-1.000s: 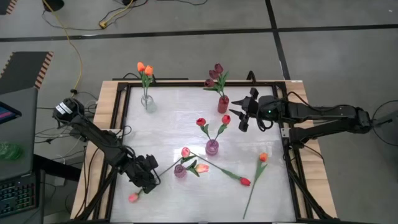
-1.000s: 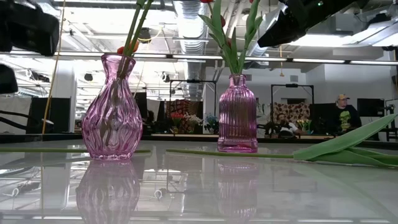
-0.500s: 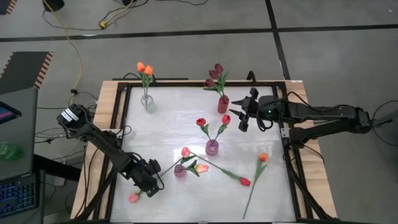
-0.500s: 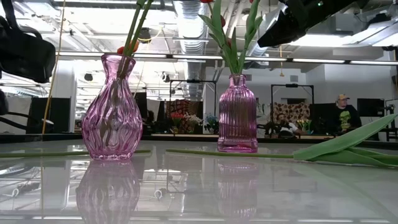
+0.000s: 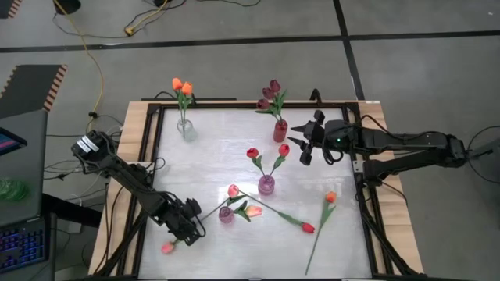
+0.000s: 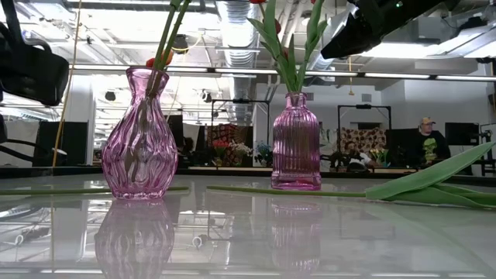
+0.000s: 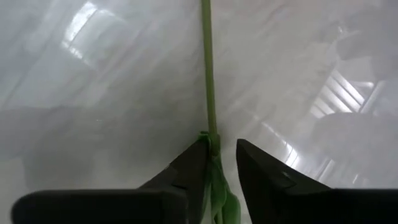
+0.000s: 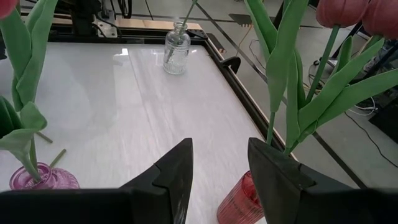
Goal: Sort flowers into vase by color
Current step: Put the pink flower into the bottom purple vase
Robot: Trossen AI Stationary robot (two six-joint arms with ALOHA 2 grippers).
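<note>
On the table's near-left part, closing the left gripper (image 5: 185, 222) around the stem of a pink tulip (image 5: 168, 247) lying flat, fingers (image 7: 189, 171) at both sides, not yet clamped. Waiting open with the right gripper (image 5: 306, 147) beside the red vase (image 5: 280, 130). Already standing in vases: orange (image 5: 181, 85), maroon (image 5: 270, 94), red (image 5: 267, 153). Lying loose yet: the pink tulip, a red tulip (image 5: 308, 228), an orange tulip (image 5: 330, 197).
</note>
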